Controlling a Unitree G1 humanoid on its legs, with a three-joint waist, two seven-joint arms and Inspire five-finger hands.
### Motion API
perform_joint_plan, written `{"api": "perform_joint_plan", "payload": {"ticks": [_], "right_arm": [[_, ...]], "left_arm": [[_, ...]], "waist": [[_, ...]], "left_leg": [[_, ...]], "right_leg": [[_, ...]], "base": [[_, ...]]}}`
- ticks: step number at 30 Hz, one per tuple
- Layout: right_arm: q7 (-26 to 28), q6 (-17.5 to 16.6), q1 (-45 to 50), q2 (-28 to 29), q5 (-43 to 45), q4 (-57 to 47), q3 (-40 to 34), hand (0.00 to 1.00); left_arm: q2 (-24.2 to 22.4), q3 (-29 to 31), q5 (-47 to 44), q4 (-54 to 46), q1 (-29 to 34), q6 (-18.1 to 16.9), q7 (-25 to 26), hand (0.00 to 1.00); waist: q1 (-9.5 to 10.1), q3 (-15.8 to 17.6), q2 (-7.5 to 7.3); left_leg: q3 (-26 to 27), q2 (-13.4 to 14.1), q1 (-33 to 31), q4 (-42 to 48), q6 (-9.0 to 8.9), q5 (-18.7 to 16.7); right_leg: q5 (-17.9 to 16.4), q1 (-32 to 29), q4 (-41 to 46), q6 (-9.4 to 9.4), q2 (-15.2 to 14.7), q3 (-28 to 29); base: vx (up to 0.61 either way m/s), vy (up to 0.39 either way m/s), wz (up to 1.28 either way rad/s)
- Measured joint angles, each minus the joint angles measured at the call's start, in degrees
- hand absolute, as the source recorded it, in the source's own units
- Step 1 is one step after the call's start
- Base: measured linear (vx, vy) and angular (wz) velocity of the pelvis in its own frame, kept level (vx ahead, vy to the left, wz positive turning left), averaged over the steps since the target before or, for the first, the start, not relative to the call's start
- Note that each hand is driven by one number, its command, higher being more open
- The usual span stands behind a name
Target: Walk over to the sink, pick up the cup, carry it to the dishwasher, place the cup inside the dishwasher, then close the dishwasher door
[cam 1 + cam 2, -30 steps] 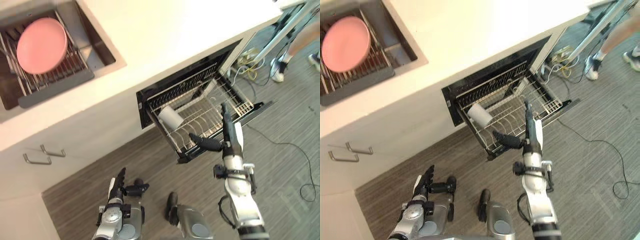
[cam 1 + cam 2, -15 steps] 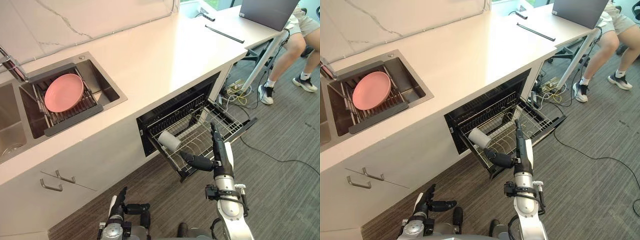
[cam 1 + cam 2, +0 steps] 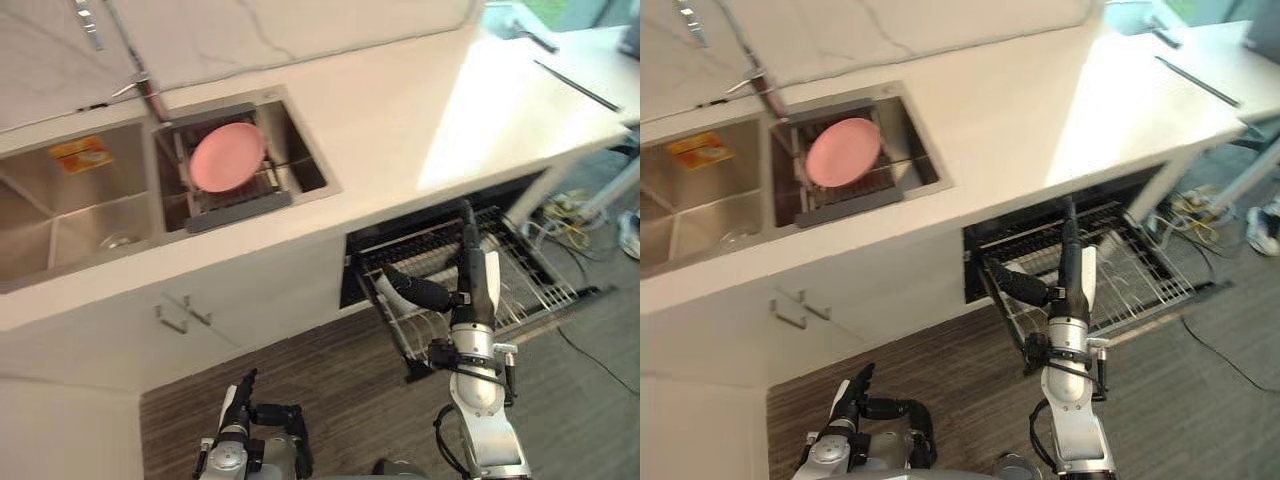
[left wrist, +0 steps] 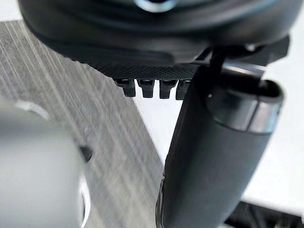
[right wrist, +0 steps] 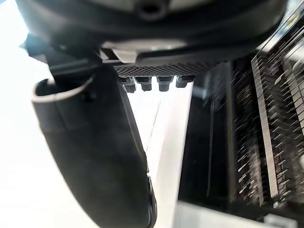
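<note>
Your right hand (image 3: 472,285) hovers in front of the open dishwasher (image 3: 520,215), fingers straight, thumb spread wide, holding nothing. The cup (image 3: 390,288) lies in the pulled-out rack (image 3: 540,290), mostly hidden behind that thumb. Your left hand (image 3: 240,400) hangs low over the floor, fingers relaxed and apart.

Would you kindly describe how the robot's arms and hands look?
The right arm and left arm are silver-grey and rounded. The right robot hand is dark, with slim fingers, a thick thumb and a white side panel; dark fittings flank its wrist. The left robot hand is dark too.
</note>
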Motion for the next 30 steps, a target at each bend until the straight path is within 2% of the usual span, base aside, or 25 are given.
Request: {"api": "perform_joint_plan", "payload": {"ticks": [1, 2, 3, 4, 5, 7, 8, 9, 10, 11, 12, 13, 15, 17, 20, 23, 30], "right_arm": [[0.0, 0.0, -0.1, -0.2, -0.2, 0.3, 0.0, 1.00], [0.0, 0.1, -0.4, -0.2, -1.2, 1.2, 0.0, 1.00], [0.0, 0.3, -0.6, -0.2, -1.6, 1.7, 0.2, 1.00], [0.1, 0.6, -0.9, -0.2, -2.2, 2.2, 0.7, 1.00], [0.1, 0.6, -1.2, -0.3, -2.3, 2.2, 1.2, 1.00], [0.3, 0.6, -2.7, -0.6, -3.8, 2.2, 2.2, 1.00], [0.8, 0.6, -3.7, -1.2, -4.6, 2.2, 2.2, 1.00], [1.0, 0.6, -3.9, -1.7, -4.6, 2.2, 2.2, 1.00], [1.4, 0.6, -4.2, -2.9, -5.0, 2.2, 2.2, 1.00], [1.4, 0.6, -4.2, -3.6, -5.5, 1.9, 2.3, 1.00], [1.4, 0.5, -4.2, -3.7, -5.7, 1.7, 2.4, 1.00], [1.4, 0.3, -4.4, -4.6, -5.7, 1.9, 2.4, 1.00], [2.0, 0.2, -4.5, -6.6, -5.9, 1.3, 3.4, 1.00], [2.4, 0.1, -4.4, -7.2, -6.0, 1.3, 3.4, 1.00], [4.1, 0.1, -4.1, -8.0, -5.8, 1.3, 3.4, 1.00], [5.5, 0.1, -3.9, -9.1, -5.5, 1.3, 3.4, 1.00], [7.3, 0.1, -3.9, -9.9, -5.5, 1.4, 3.4, 1.00]], "left_arm": [[-0.1, 0.0, 0.0, 0.0, 0.3, 0.0, 0.1, 1.00], [0.1, -0.2, 0.0, -0.1, 0.8, -0.2, 0.1, 1.00], [0.3, -0.3, 0.0, 0.0, 1.1, -0.2, 0.2, 1.00], [1.0, -0.3, -0.2, -0.1, 1.7, -0.1, 0.4, 1.00], [1.4, -0.3, -0.1, -0.1, 1.8, -0.1, 0.7, 1.00], [1.5, -0.3, 0.0, 0.0, 2.0, 0.0, 1.1, 1.00], [1.1, -0.2, 0.0, 0.0, 1.9, 0.1, 1.1, 1.00], [0.9, -0.2, 0.0, 0.0, 1.8, 0.1, 1.1, 1.00], [0.8, -0.2, 0.1, 0.0, 1.8, 0.1, 1.1, 1.00], [1.0, -0.6, 0.1, 0.0, 2.2, 0.1, 1.0, 1.00], [1.5, -0.7, 0.3, 0.0, 2.2, 0.1, 0.8, 1.00], [1.7, -0.6, 0.7, 1.1, 1.5, 0.3, 0.6, 1.00], [0.5, 0.0, 0.7, 0.7, 2.2, 0.1, 0.7, 1.00], [-0.2, 1.2, 0.9, 0.9, 2.5, 0.2, 0.6, 1.00], [-0.3, 1.7, 1.5, 1.0, 2.7, 0.5, 0.1, 1.00], [-0.6, 1.7, 1.8, 1.0, 2.9, 0.6, 0.0, 1.00], [-0.6, 1.6, 1.8, 1.2, 2.9, 0.7, -0.2, 1.00]], "waist": [[-0.01, 0.0, 0.07], [-0.05, -0.1, -0.25], [-0.06, -0.2, -0.61], [-0.26, -0.7, -1.45], [-0.60, -1.0, -1.84], [-1.90, -1.1, -2.10], [-2.60, -1.1, -2.08], [-2.67, -1.1, -2.07], [-2.81, -1.0, -1.99], [-2.95, -1.3, -2.49], [-2.93, -1.8, -3.57], [-3.11, -1.7, -2.91], [-1.73, -2.6, -0.62], [-1.79, -2.8, 0.08], [-1.88, -2.8, 0.27], [-2.12, -2.9, 0.53], [-2.29, -2.9, 0.73]], "left_leg": [[-0.3, -0.9, 1.4, -1.0, 0.39, -0.2], [-0.9, -2.4, 4.4, -2.8, 0.80, -0.4], [-1.2, -2.9, 5.8, -3.5, 1.45, -0.5], [-2.3, -3.7, 7.8, -3.8, 2.50, -0.9], [-3.4, -3.9, 8.7, -4.0, 2.91, -1.2], [-6.4, -3.6, 9.8, -4.6, 3.20, -1.4], [-9.3, -3.1, 10.3, -4.6, 3.20, -1.4], [-10.3, -2.9, 10.7, -4.6, 3.19, -1.4], [-12.5, -2.3, 11.6, -4.4, 2.43, -1.8], [-14.0, -2.5, 12.2, -3.6, 0.61, -3.0], [-15.0, -3.4, 12.2, -2.9, -0.26, -3.8], [-16.4, -3.4, 12.6, -1.9, -0.24, -4.7], [-17.0, -1.2, 12.1, -1.8, -0.85, -5.1], [-17.8, -0.1, 11.3, -2.2, -0.86, -5.1], [-18.1, 1.3, 11.6, -2.8, -1.37, -4.8], [-18.3, 1.2, 12.7, -2.8, -1.86, -4.4], [-19.8, 0.8, 12.1, -2.6, -1.56, -4.2]], "right_leg": [[-0.3, -1.0, 4.3, -0.55, -1.4, 0.5], [0.1, -3.9, 15.0, -2.34, -4.7, 2.3], [1.0, -5.6, 20.1, -4.28, -6.0, 3.7], [0.8, -9.1, 28.3, -7.08, -7.2, 7.3], [-0.1, -11.6, 32.2, -7.17, -6.4, 10.1], [-2.5, -15.9, 33.9, -6.40, -2.2, 15.1], [-4.1, -18.7, 30.5, -6.04, 2.3, 19.1], [-4.4, -19.4, 28.3, -6.12, 3.9, 20.5], [-4.2, -20.5, 22.7, -5.84, 7.3, 23.0], [-1.5, -20.6, 14.6, -4.80, 9.8, 25.4], [3.2, -20.5, 9.8, -5.08, 10.0, 26.7], [4.5, -20.6, 11.2, -4.70, 10.1, 26.7], [4.7, -18.6, 6.9, -5.15, 11.4, 26.0], [5.9, -18.3, 4.7, -5.59, 12.4, 25.1], [8.0, -15.9, 0.4, -5.98, 13.8, 24.3], [9.3, -13.2, -2.7, -5.61, 13.8, 24.2], [13.1, -9.5, -10.3, -5.15, 13.9, 23.2]], "base": [[0.27, 0.264, 0.35], [0.18, 0.179, 0.21], [0.25, 0.200, 0.31], [0.30, 0.151, 0.38], [0.37, 0.132, 0.62], [0.30, 0.048, 0.79], [0.26, -0.021, 0.82], [0.30, -0.052, 1.06], [0.28, -0.081, 1.02], [0.23, -0.082, 1.02], [0.18, -0.084, 0.88], [0.23, -0.093, 0.53], [0.24, -0.095, 0.15], [0.12, -0.058, 0.06], [0.11, -0.042, 0.04], [0.04, 0.002, 0.01], [-0.03, 0.023, 0.11]]}}
